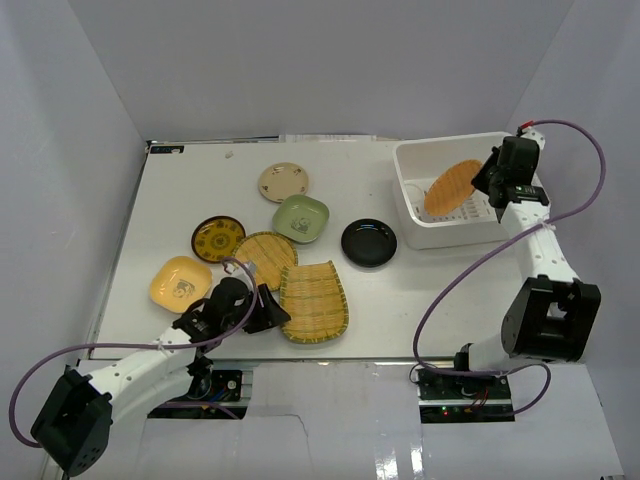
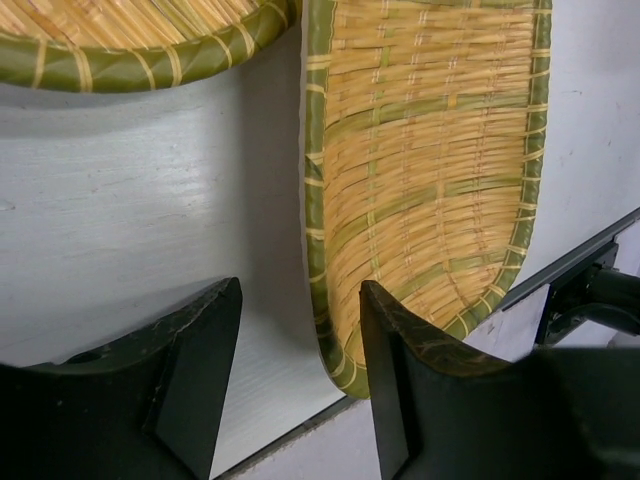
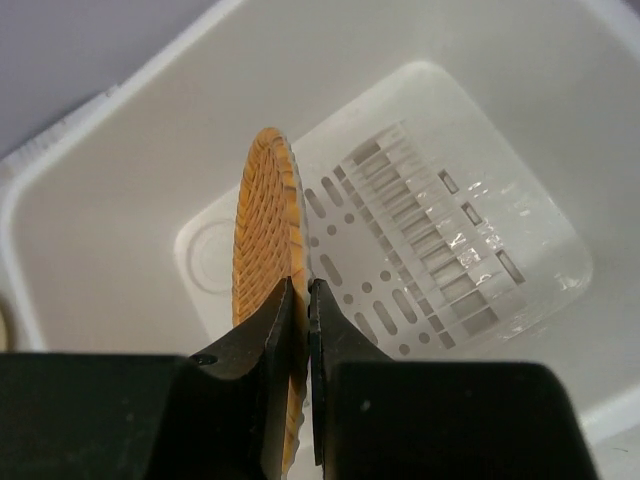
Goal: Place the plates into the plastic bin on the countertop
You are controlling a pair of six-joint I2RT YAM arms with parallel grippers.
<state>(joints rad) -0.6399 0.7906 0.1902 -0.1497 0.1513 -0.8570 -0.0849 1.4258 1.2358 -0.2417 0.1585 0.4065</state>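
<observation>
The white countertop [image 1: 400, 300] was the biggest thing. The white plastic bin [image 1: 450, 238] sat at its far right corner. The right gripper [image 3: 303, 290] was over the bin, and its two fingers pinched an orange woven plate [image 3: 262, 240] tight. That plate stood up on its edge above the holes in the bin's bottom.

The other plates lay on the countertop, to the left of the bin. The rectangular woven tray [image 1: 313, 300] lay at the near edge, in the middle. The left gripper [image 2: 300, 300] sat low at the tray's left side. Its fingers were apart and held nothing, and one finger was right at the tray's green rim.

The round woven tray [image 1: 266, 255] lay just beyond it, almost touching. The black plate [image 1: 369, 242] was nearest the bin. The green square plate [image 1: 301, 218] and the beige plate [image 1: 283, 181] were farther back. The brown plate [image 1: 218, 238] and the yellow dish [image 1: 181, 283] were on the left.
</observation>
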